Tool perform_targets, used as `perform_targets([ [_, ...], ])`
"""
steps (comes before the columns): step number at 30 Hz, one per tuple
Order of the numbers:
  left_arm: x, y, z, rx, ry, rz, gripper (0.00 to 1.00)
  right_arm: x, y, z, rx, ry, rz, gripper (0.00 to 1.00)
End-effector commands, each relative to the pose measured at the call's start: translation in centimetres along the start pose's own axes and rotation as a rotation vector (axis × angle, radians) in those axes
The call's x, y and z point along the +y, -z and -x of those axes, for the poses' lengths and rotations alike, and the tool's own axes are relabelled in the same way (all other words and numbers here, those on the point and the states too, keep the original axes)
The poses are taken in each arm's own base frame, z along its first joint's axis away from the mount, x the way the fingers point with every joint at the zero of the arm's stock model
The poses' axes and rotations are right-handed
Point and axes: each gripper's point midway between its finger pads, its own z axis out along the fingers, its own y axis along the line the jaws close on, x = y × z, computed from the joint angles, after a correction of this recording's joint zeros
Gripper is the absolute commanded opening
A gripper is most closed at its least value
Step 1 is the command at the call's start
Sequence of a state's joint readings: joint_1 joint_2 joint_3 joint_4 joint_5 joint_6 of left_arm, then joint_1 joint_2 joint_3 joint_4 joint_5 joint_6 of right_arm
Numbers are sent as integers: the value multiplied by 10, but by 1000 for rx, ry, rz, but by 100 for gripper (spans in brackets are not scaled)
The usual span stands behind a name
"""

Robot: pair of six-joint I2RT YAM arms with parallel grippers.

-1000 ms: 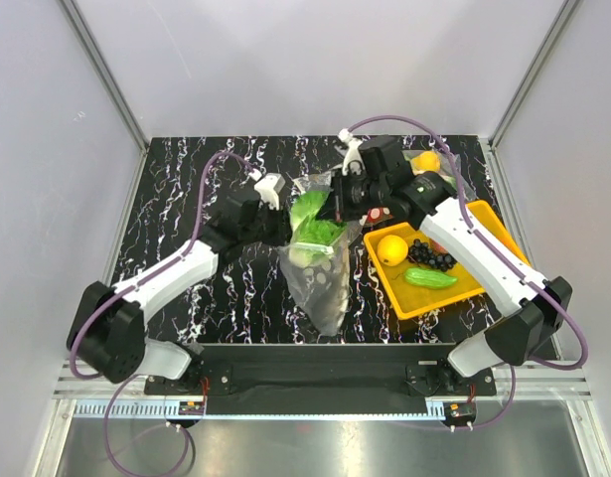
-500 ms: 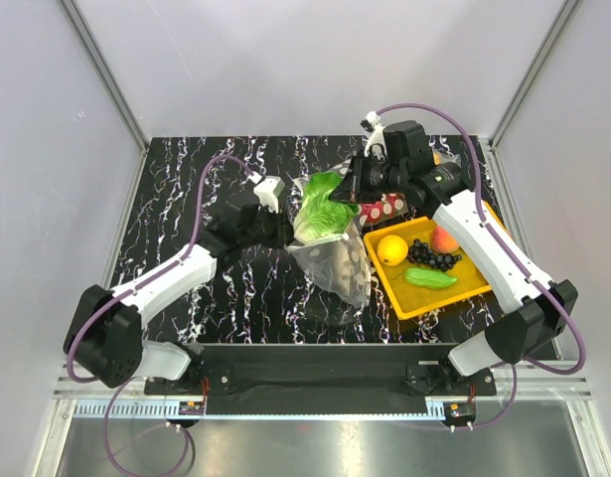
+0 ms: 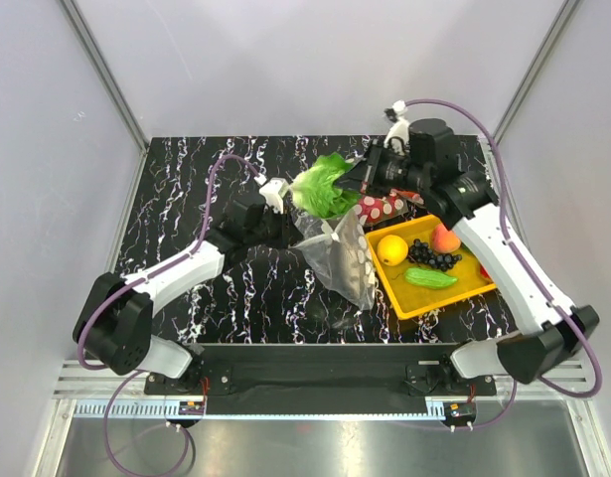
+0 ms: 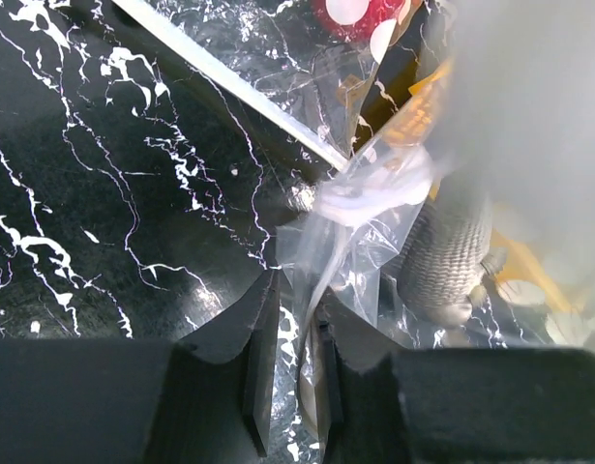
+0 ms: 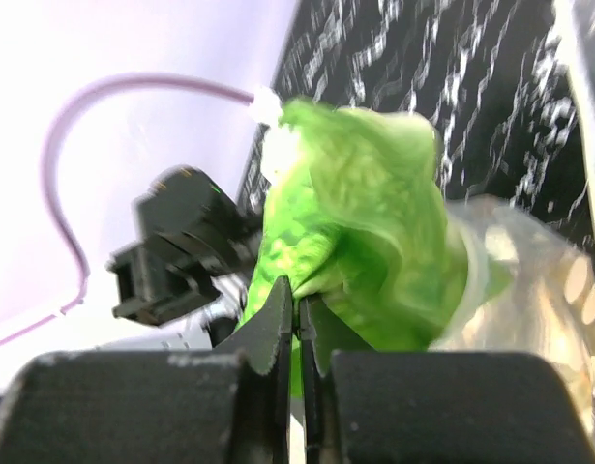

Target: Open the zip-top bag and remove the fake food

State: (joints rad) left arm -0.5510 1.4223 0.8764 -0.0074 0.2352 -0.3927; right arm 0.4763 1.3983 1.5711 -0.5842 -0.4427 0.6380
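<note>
Left wrist view showed the left gripper (image 4: 289, 324) pinching the film of the zip-top bag (image 4: 370, 227), with the fish (image 4: 442, 256) still inside. Farther off, the right gripper (image 3: 363, 179) had closed on the lettuce (image 3: 323, 187) just above the bag's mouth. The fish apparently remained to be removed.

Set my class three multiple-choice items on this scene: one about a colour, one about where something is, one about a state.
1. What colour is the tray?
A blue; B white; C yellow.
2. Where is the lettuce?
A in the tray; B in the right jaws; C in the left jaws.
3. How do the left jaws stand?
A shut on the bag; B wide open, holding nothing; C shut on the lettuce.

Answers:
1 C: the top view shows a yellow tray under the fruit.
2 B: the right wrist view shows the green leaf pinched between them.
3 A: the left wrist view shows clear film pinched between them.
</note>
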Motion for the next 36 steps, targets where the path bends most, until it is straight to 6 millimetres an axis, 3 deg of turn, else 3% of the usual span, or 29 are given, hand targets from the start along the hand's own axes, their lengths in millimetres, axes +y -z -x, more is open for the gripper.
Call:
perform_targets([
  [1, 4, 1, -5, 1, 4, 18, 22, 35, 36, 53, -266, 44, 82, 0],
  [4, 3, 3, -6, -13, 10, 9, 22, 28, 44, 57, -319, 52, 41, 0],
  [11, 1, 11, -1, -33, 15, 19, 20, 25, 82, 82, -506, 105, -40, 0],
  [13, 0, 19, 3, -39, 12, 30, 20, 13, 90, 90, -534, 135, -115, 0],
  [16, -2, 33, 13, -68, 4, 46, 19, -19, 105, 99, -553, 162, -238, 0],
  [17, -6, 40, 20, -89, -1, 40, 19, -41, 112, 101, -560, 153, -299, 0],
  [22, -13, 63, 34, -133, -3, 51, 18, -107, 136, 95, -551, 140, -492, 0],
  [29, -18, 86, 41, -173, -2, 52, 13, -184, 180, 64, -491, 114, -818, 0],
  [36, -21, 84, 35, -167, 9, 27, 13, -232, 206, 35, -467, 55, -995, 0],
])
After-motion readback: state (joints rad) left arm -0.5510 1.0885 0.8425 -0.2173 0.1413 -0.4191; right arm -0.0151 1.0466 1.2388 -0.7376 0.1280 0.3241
